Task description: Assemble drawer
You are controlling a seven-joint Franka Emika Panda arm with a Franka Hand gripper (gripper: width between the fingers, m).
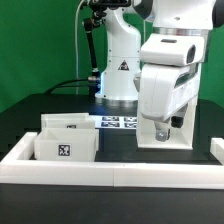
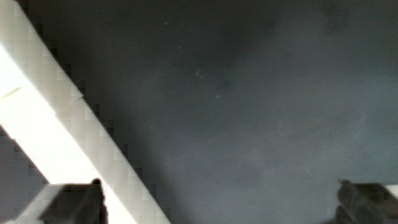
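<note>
two small white trays of the drawer sit at the exterior view's left on the black table (image 1: pixel 22 118). the front tray (image 1: pixel 65 150) shows a black-and-white square tag on its face. the rear tray (image 1: pixel 68 123) stands just behind it, seemingly touching. a long low white wall (image 1: pixel 110 172) runs across the front edge. near the middle, the marker board (image 1: pixel 120 122) lies flat at the foot of the robot base. at the right stands the tall boxy casing (image 1: pixel 150 140), largely hidden by the arm's white wrist. the gripper (image 1: pixel 166 132) hangs low in front of it, close to the table.

in the wrist view the gripper (image 2: pixel 217 205) is spread wide and empty. only bare dark table lies between its two fingertips (image 2: pixel 71 200), and a white strip (image 2: pixel 63 110) crosses beside one. whether that strip is the wall or a drawer part cannot be told.

the parts look like light, stiff, smooth plastic, likely to slide if nudged. a tray is probably best pinched from above across one thin side wall. the casing looks too broad to span, so one of its walls seems the likelier hold.
</note>
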